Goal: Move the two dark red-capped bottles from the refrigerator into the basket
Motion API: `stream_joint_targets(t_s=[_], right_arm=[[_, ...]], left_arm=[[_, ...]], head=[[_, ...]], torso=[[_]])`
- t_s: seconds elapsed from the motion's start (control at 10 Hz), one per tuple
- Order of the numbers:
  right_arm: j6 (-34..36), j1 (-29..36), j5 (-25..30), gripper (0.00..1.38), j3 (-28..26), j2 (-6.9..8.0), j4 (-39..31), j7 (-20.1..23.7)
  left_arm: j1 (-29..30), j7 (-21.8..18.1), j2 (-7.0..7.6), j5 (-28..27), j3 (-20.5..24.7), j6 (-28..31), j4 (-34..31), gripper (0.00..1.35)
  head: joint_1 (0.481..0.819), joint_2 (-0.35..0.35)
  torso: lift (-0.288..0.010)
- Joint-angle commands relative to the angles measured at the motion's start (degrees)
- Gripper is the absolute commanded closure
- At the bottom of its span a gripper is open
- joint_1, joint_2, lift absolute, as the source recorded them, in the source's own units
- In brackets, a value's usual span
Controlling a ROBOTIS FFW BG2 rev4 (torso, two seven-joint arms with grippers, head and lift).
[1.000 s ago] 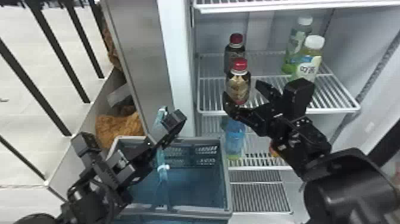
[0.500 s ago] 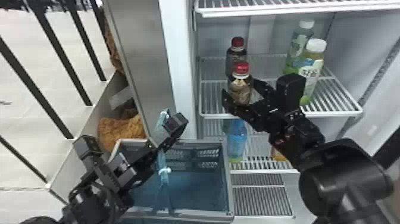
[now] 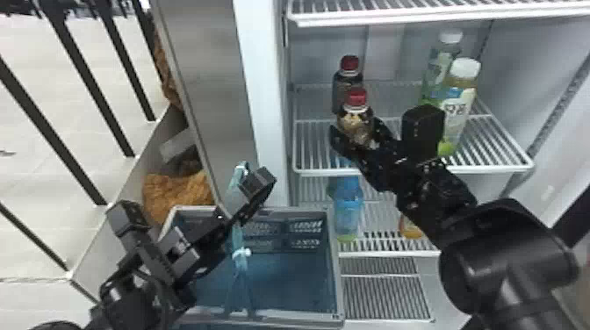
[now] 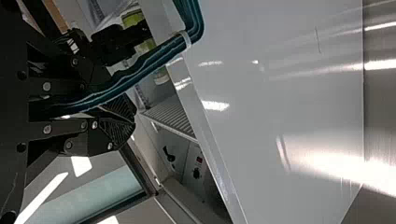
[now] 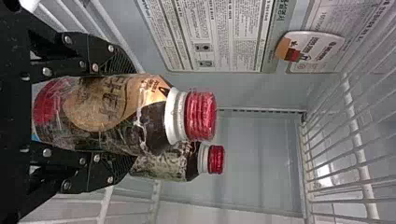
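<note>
In the head view, the front red-capped bottle [image 3: 356, 120] stands between the fingers of my right gripper [image 3: 359, 136]; the other red-capped bottle [image 3: 348, 83] is just behind it on the shelf. My right gripper [image 5: 123, 114] presses the front bottle [image 5: 105, 112] from both sides in the right wrist view, with the rear bottle [image 5: 166, 165] beyond. Left of the fridge interior, my left gripper [image 3: 262, 179] is over the basket [image 3: 336, 272]. In the left wrist view, my left gripper [image 4: 133, 119] has its pads together, and a teal strap [image 4: 154, 58] crosses over its upper finger.
Two white-capped bottles [image 3: 458, 105] stand on the right of the same shelf [image 3: 487, 131]. On the shelf below are a blue bottle [image 3: 347, 210] and an orange one [image 3: 411, 228]. The fridge's left wall edge [image 3: 263, 101] rises behind the basket.
My right gripper's fingers have closed in around the front bottle, and its forearm has swung slightly. The left arm has barely shifted.
</note>
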Motion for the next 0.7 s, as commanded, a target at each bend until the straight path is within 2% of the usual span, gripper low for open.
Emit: stream_joint_targets(t_s=[0.0, 0.2, 0.6], right_arm=[[-0.03, 0.54, -0.08, 1.28, -0.16, -0.06, -0.49, 0.01], [0.39, 3.64, -0.31, 1.28, -1.18, -0.59, -4.57, 0.01], [4.61, 12.92, -3.51, 1.28, -3.58, -2.44, -18.35, 0.10]], left_arm=[[0.00, 0.00, 0.00, 0.00, 0.00, 0.00, 0.00, 1.20], [0.00, 0.00, 0.00, 0.00, -0.11, -0.14, 0.00, 1.20], [0.00, 0.09, 0.00, -0.11, -0.23, -0.14, 0.00, 1.20]], head=[[0.674, 0.067], [0.675, 0.066], [0.688, 0.051]], torso=[[-0.034], [-0.034], [-0.034]])
